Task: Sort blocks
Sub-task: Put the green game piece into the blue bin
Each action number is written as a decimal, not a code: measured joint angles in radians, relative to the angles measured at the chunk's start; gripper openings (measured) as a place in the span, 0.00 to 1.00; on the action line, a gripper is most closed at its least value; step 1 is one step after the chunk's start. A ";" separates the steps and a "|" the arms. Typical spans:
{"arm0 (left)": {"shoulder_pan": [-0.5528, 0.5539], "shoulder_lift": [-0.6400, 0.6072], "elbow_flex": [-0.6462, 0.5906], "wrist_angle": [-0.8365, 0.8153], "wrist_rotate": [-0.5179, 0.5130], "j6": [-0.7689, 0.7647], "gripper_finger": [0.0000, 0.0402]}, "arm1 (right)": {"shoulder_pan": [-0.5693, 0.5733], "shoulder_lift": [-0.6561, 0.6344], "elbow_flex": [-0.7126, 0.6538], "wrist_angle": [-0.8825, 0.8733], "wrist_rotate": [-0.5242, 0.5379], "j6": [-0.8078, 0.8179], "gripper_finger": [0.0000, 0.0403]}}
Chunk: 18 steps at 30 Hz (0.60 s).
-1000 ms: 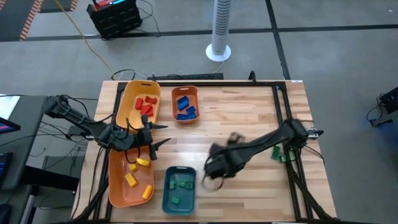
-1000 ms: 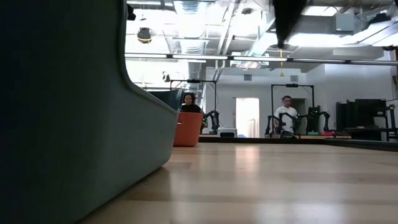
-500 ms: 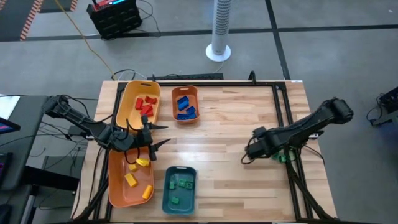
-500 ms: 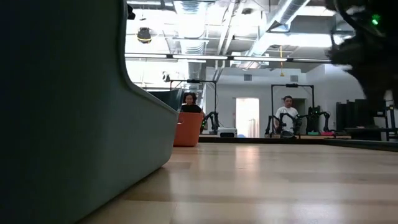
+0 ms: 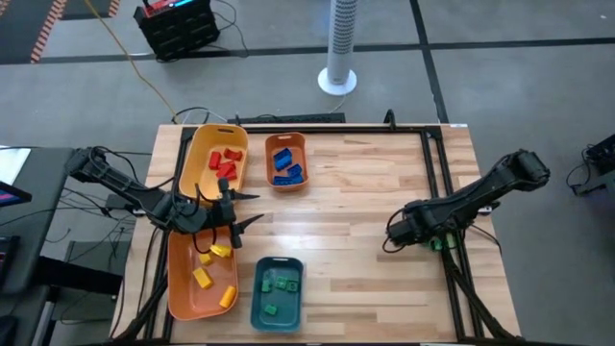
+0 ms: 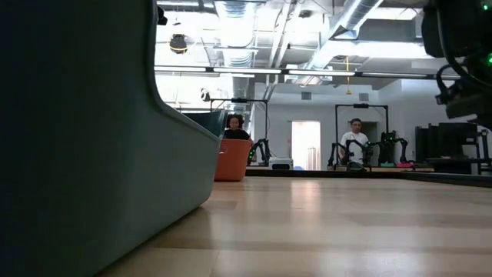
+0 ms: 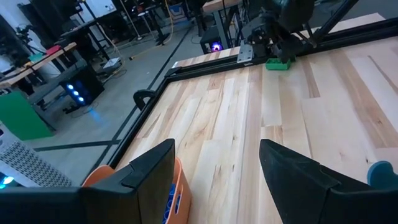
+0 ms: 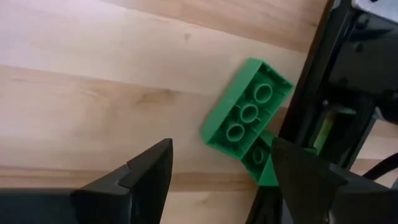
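Right gripper [image 8: 217,180] at the counter's [image 5: 356,192] 3 o'clock edge, jaws wide open, empty. Green block [image 8: 245,115] lies just ahead, hollow side up, skewed, tight against the black frame rail [image 8: 323,68]; a second green piece peeks from beneath. Rotate the wrist to match its long sides and approach from the counter side, avoiding the rail. Left gripper [image 5: 233,211] waits at 9 o'clock, jaws open and empty, over the orange tray [image 5: 178,293].
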 joint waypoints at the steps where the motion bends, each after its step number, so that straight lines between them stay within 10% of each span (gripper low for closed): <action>1: 0.000 0.000 0.000 0.001 0.000 0.000 0.57 | 0.000 -0.001 0.000 -0.005 0.000 0.000 0.70; 18: -0.004 -0.002 0.000 -0.001 0.000 0.009 0.57 | 0.065 0.124 -0.027 0.119 0.016 0.121 0.70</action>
